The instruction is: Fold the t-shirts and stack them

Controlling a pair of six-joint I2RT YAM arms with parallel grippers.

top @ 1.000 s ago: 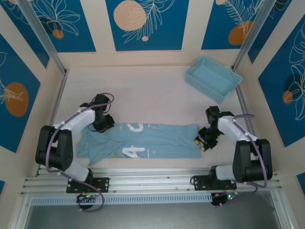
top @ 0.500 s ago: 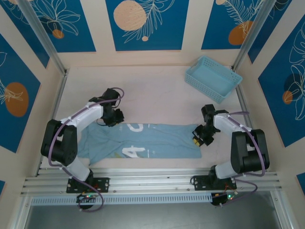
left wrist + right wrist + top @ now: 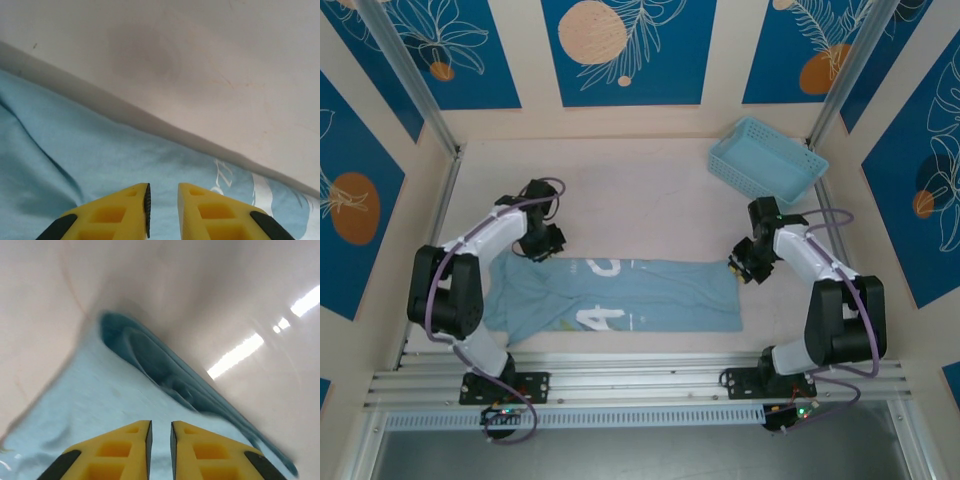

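The t-shirt (image 3: 630, 297) lies flat across the lower middle of the overhead view. At its far edge sit the left gripper (image 3: 538, 250) and right gripper (image 3: 740, 269), jaws barely parted and holding nothing visible. Slits that narrow may miss the hem or pinch only one layer, skewing the fold.

Soft, matt cloth t-shirt (image 3: 650, 295) on a smooth, slightly glossy table (image 3: 640, 200); plastic lattice basket (image 3: 745, 190).
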